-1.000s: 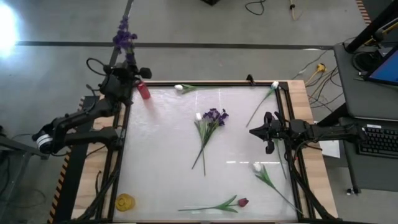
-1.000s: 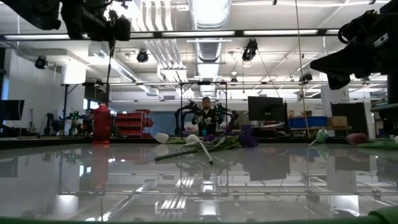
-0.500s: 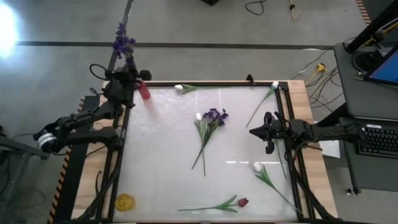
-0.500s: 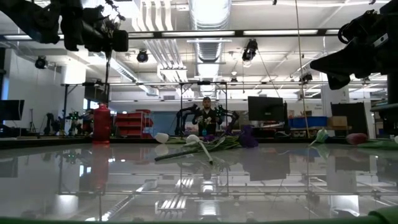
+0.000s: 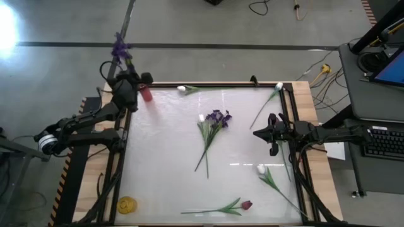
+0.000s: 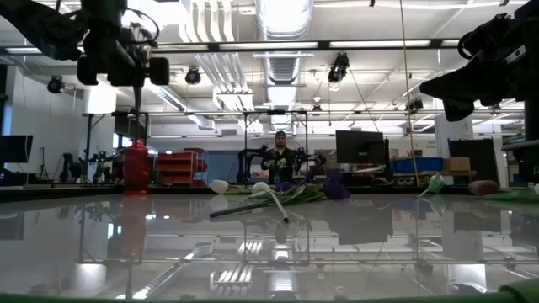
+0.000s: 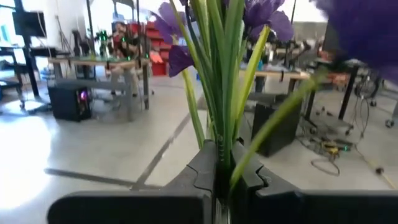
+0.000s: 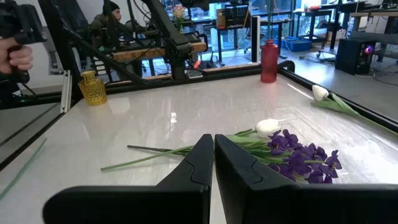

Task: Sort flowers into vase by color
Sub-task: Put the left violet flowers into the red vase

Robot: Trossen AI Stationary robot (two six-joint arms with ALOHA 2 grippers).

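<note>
At far left corner, left gripper (image 5: 128, 81) is clamped on a purple stem (image 5: 120, 48), held up over the table edge beside the red vase (image 5: 146, 93). Blossoms hang out past the rim, over the floor. In the left wrist view the stems sit pinched between the fingers (image 7: 202, 177), several leaves splaying loose.

Risks, left to right:
- Red vase mouth looks narrow, stem is long and floppy. Misaligned lowering could buckle the stem or tip the vase; it stands right by the frame.
- Loose leaves could snag on the vase lip.
- Slip in the grip would drop the flower off-table, since it's outboard of the edge.
- Yellow vase (image 5: 127, 204) sits at the near left corner, well apart; no conflict now.
- Centre bunch (image 5: 214, 126) holds purple blossoms plus 1 white bud, mixed, so a grab there may lift the wrong colour.
- Red tulip (image 5: 243, 205) lies near the front edge, and 2 white tulips (image 5: 262, 169) lie by the right rail; little finger room there.

Right gripper (image 5: 259, 133) waits with fingers together, hovering right of centre, near the bunch.

Room: open table between red vase and bunch, and across the left half. Rails fence all 4 sides.
</note>
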